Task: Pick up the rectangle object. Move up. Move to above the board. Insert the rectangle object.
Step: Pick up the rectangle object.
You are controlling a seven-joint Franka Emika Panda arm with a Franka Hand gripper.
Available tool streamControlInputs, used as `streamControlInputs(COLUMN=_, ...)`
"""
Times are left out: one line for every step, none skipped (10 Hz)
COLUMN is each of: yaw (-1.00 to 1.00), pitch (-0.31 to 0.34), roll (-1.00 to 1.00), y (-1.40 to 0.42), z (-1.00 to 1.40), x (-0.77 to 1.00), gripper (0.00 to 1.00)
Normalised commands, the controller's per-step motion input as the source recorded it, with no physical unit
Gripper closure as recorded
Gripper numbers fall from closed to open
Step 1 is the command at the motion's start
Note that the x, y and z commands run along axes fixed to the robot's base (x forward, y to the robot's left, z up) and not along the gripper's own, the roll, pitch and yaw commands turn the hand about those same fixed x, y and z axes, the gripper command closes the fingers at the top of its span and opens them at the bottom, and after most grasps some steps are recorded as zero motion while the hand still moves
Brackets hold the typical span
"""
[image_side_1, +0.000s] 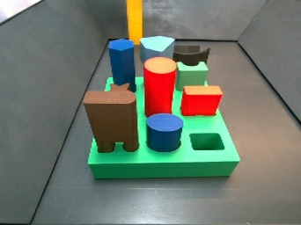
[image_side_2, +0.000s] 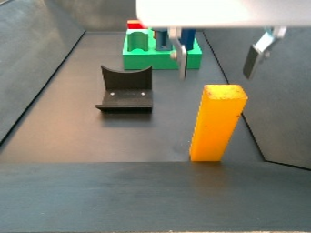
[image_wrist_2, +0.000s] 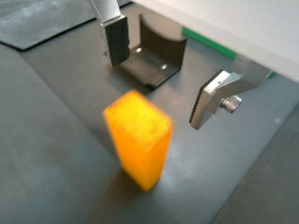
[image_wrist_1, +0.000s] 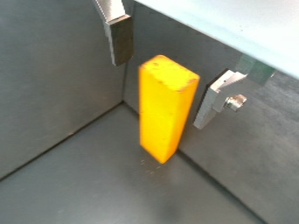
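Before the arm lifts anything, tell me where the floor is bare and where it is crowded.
Bare floor lies between the fixture and the rectangle object, and in front of the board. The board is crowded with blocks; only one square hole shows open. The gripper, open, hangs over the rectangle object.

The claw [image_side_2: 219, 56] hangs spread wide, apparently empty, plates pointing down.
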Motion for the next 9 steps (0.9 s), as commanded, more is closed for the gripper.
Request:
streamControlInputs(yaw=0.00, pitch=-0.134, roll=0.03, y=0.59, z=-0.51, x=0.00, gripper=0.00)
streamControlInputs(yaw=0.00, pitch=-0.179, roll=0.10, y=0.50, z=-0.64, x=-0.04, gripper=0.00)
streamControlInputs(yaw=0.00, pitch=-0.173, roll=0.07, y=0.40, z=-0.63, x=0.00, gripper=0.00)
streamControlInputs(yaw=0.00, pitch=0.013, roll=0.02, y=0.00, z=0.00, x=0.00, gripper=0.00)
streamControlInputs(yaw=0.00, pitch=0.000, roll=0.00, y=0.00, z=0.00, x=0.00, gripper=0.00)
streamControlInputs(yaw=0.00, pitch=0.000, roll=0.00, y=0.00, z=0.00, x=0.00, gripper=1.00)
streamControlInputs(yaw=0.00, pitch=0.000, roll=0.00, y=0.00, z=0.00, x=0.00, gripper=1.00)
streamControlInputs(yaw=0.00, pitch=0.000, roll=0.00, y=0.00, z=0.00, x=0.00, gripper=1.00)
streamControlInputs(yaw=0.00, pitch=0.000, roll=0.00, y=0.00, z=0.00, x=0.00, gripper=1.00)
